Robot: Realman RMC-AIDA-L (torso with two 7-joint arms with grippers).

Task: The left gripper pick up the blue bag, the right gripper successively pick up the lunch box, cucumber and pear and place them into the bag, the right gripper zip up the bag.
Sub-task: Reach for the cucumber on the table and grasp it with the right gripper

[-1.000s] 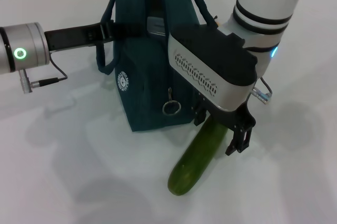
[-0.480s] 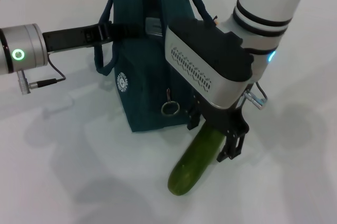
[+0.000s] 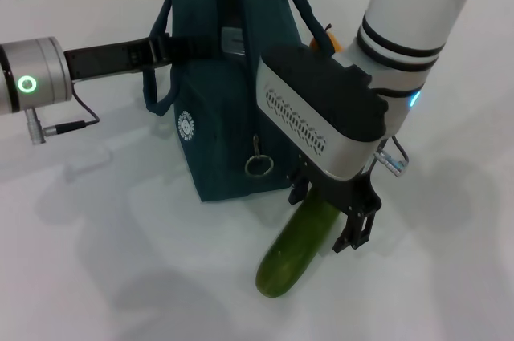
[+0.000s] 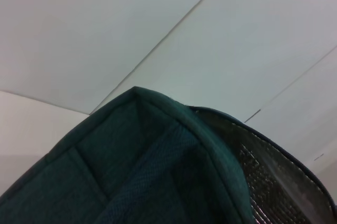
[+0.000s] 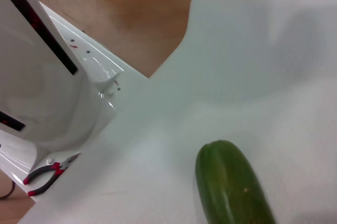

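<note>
Two black fingers of the right gripper (image 3: 333,217) straddle the long dark green cucumber (image 3: 299,245), open, not visibly clamped; left gripper (image 3: 165,46) grips the teal-blue fabric bag (image 3: 213,124).

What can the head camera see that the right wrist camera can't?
Unlike the right wrist view, the head view shows the blue bag, the left gripper at its top edge, the right gripper straddling the cucumber, and a sliver of the pear. Only the right wrist view shows red-handled pliers off the table. Both show the cucumber lying on the table.
</note>
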